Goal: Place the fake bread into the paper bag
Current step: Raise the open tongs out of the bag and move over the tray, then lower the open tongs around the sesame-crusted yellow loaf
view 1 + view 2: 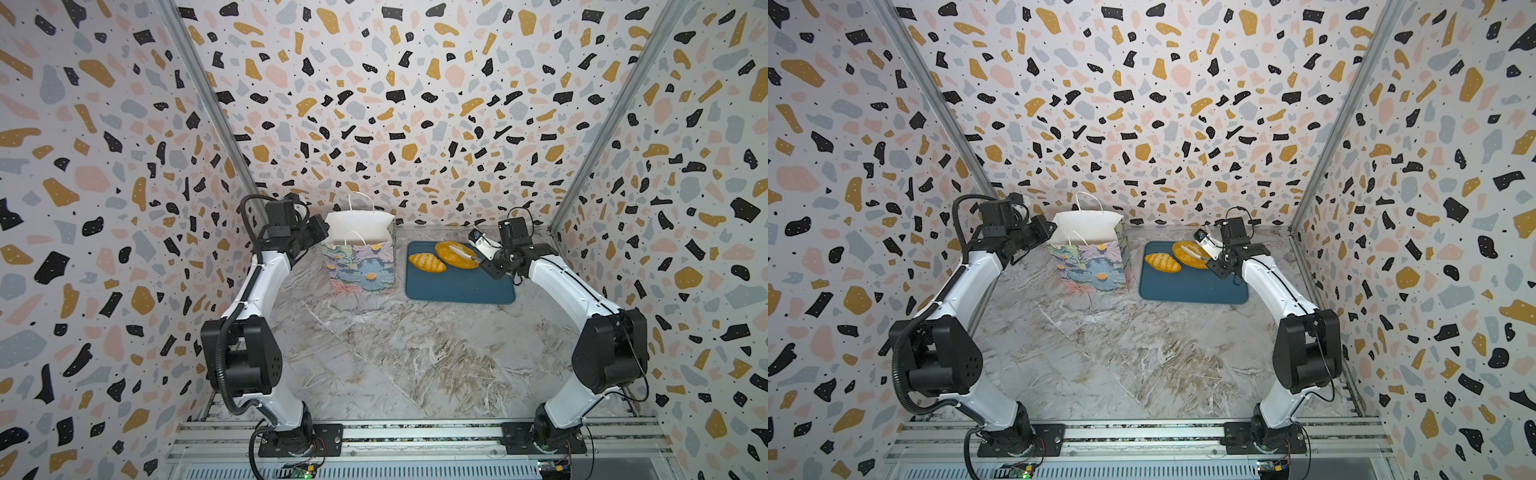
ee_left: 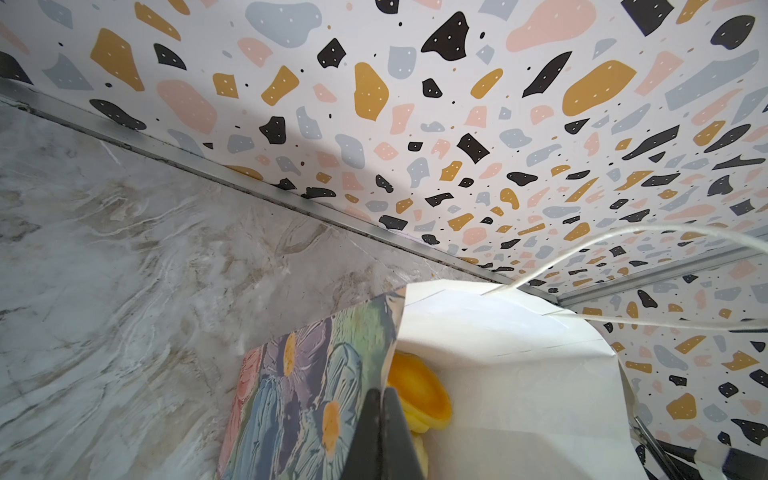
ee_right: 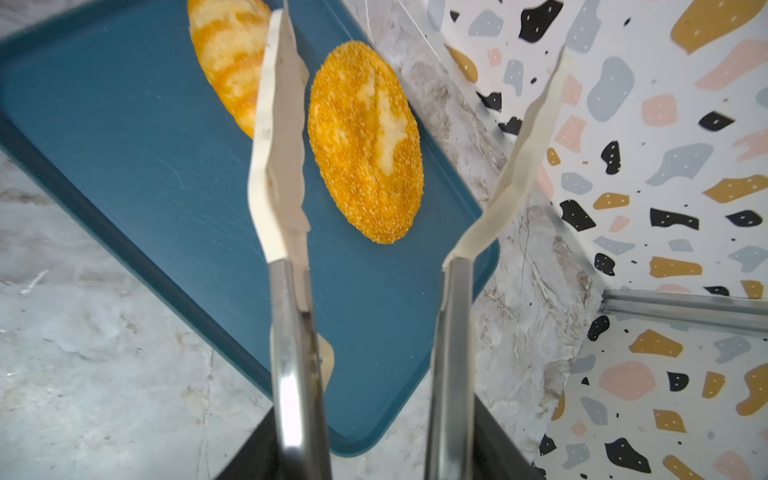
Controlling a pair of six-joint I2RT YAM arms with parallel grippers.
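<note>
right gripper [image 3: 419, 37]: jaws apart at a medium gap, gripping nothing. long cream fingertips [image 3: 278, 145] are clear to see in the wrist view, and neither touches anything
under the gap, nearer one tip: speckled loaf [image 3: 365, 141], lying on the teal tray [image 3: 124, 145]. in both top views a tip crosses over the loaf and hides part of it
outside that same tip: striped roll [image 3: 228, 54], partly hidden by the tip and cut off at the frame edge. top views show it whole, on the tray near the loaf, contact unclear
left gripper [image 2: 380, 399]: jaws closed together on the side rim of the paper bag [image 2: 311, 395], only the tips in frame
just past them, inside the bag: golden-orange bread [image 2: 419, 395], mostly hidden by jaws and bag wall, can't count it
bag stands upright on the tabletop [image 1: 395, 353] between left gripper and tray. top views show its white inside and floral front
</note>
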